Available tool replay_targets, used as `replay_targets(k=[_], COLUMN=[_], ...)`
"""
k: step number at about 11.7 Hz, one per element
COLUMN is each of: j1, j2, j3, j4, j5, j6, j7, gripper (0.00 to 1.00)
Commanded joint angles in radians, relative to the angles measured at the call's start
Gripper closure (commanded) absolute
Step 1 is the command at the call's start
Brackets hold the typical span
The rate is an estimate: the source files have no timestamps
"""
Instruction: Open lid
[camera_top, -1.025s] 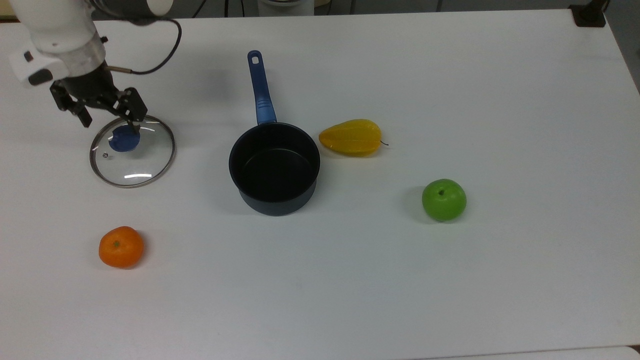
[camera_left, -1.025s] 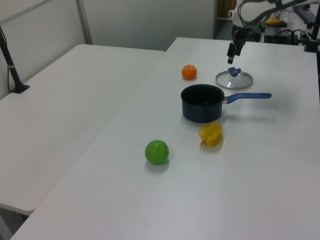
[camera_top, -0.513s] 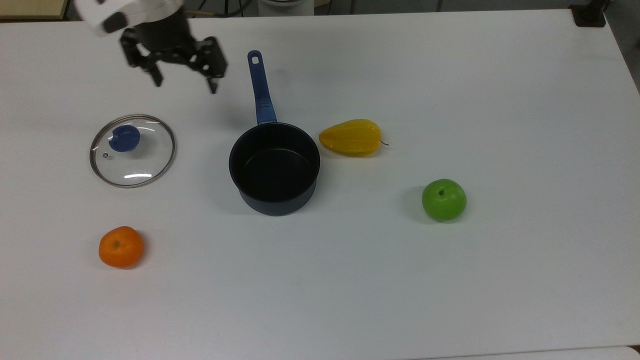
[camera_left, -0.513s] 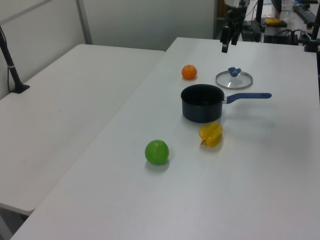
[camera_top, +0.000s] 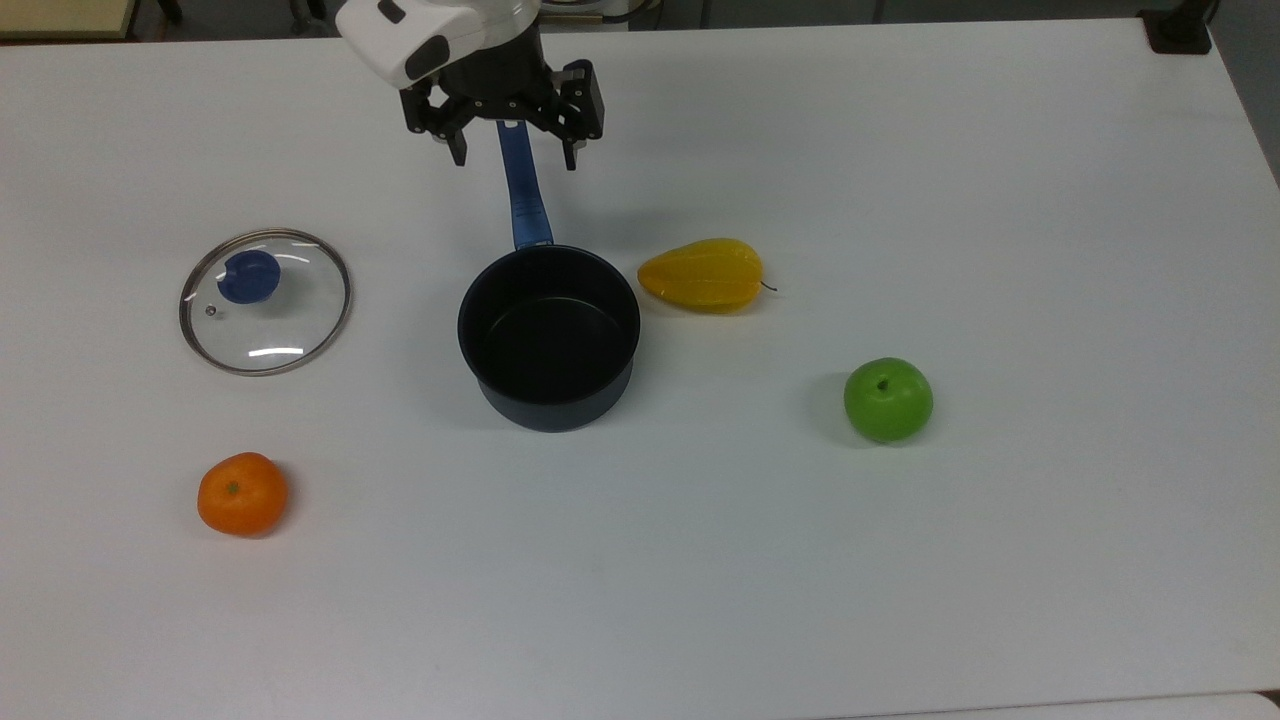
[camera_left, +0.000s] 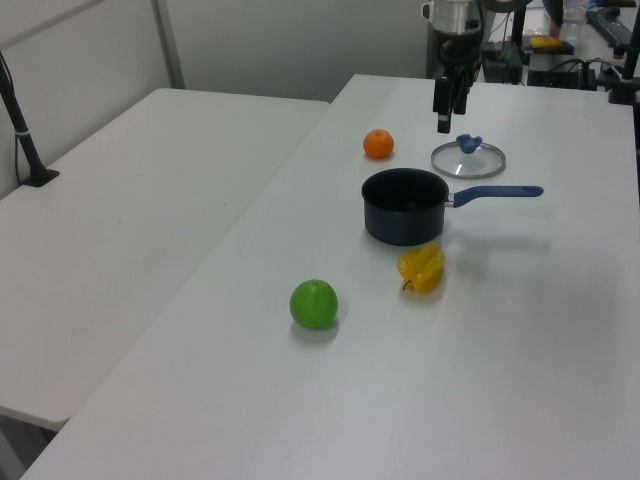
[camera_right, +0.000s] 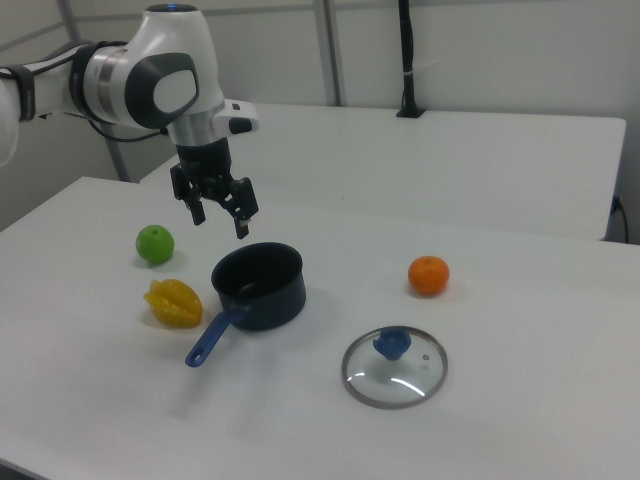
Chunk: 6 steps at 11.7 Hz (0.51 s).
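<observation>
The round glass lid with its blue knob lies flat on the white table, at the top view's left and apart from the saucepan. It also shows in the left view and the right view. The dark saucepan stands uncovered and empty in the middle, its long blue handle pointing to the far edge. My gripper hangs open and empty in the air above that handle, well to the right of the lid in the top view. The same gripper shows in the left view and the right view.
An orange sits near the front left in the top view. A yellow starfruit lies just right of the saucepan, and a green apple further right. The white table spreads wide around them.
The open gripper left the lid's knob, rose and moved to the top view's right, from over the lid to above the saucepan handle. The lid stayed put on the table.
</observation>
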Motion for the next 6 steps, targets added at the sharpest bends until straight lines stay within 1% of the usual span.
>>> replay_targets(k=[1,4,6], j1=[0.0,0.0,0.0], j2=[-0.037,-0.056,-0.056], j3=[-0.011,-0.014,-0.014], j4=[-0.021,-0.021,-0.021], j5=[0.003,-0.001,-0.004], j6=[-0.024,-0.033,-0.03], j7=[0.026,0.106,0.126], gripper=[0.0,0.0,0.0])
